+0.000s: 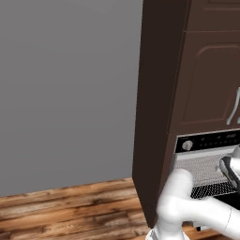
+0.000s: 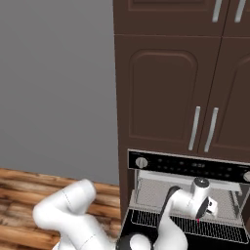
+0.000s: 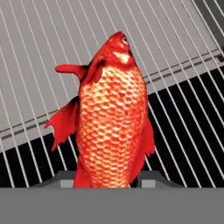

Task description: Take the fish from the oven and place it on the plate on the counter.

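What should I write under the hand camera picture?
A red-orange fish fills the frame between the jaws, above the oven's wire rack.

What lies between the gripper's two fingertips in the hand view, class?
The fish lies there: its tail end sits between the two dark fingertips, its head pointing away over the oven's wire rack. The hand view shows this.

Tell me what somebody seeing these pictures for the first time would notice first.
Most striking is the red-orange fish in the hand view, close up between the gripper's finger tips, with the wire rack behind it. In the right base view the white arm reaches into the open oven, its gripper just above the rack. Dark brown cabinets tower above the oven.
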You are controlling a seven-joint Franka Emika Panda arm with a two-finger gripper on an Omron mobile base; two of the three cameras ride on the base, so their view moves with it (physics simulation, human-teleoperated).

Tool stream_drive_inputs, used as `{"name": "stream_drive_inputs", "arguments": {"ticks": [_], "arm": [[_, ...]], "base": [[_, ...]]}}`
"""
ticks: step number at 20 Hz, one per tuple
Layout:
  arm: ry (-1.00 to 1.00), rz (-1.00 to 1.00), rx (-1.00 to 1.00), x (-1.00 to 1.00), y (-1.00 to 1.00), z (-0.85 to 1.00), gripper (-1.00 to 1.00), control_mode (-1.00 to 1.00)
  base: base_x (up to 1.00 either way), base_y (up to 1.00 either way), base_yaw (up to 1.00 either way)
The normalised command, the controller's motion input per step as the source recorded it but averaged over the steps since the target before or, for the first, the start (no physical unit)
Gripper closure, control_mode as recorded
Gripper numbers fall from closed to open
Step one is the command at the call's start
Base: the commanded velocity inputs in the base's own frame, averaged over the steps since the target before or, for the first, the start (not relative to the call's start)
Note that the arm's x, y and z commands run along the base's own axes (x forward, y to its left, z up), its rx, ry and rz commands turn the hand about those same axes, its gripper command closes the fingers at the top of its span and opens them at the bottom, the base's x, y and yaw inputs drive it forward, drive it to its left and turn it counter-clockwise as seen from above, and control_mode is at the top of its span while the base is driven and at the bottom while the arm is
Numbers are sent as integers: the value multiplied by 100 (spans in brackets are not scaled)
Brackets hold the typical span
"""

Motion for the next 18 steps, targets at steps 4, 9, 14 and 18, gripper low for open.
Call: {"name": "stream_drive_inputs", "arguments": {"ticks": [4, 9, 14, 18], "arm": [[-8, 0, 1, -69, -1, 86, 100, -100], [-3, 2, 1, -73, 0, 99, 100, -100], [-3, 4, 0, -69, 0, 100, 100, -100], [-3, 4, 0, -52, 5, 100, 100, -100]], "base": [[0, 0, 0], [0, 0, 0], [0, 0, 0], [0, 0, 0]]}}
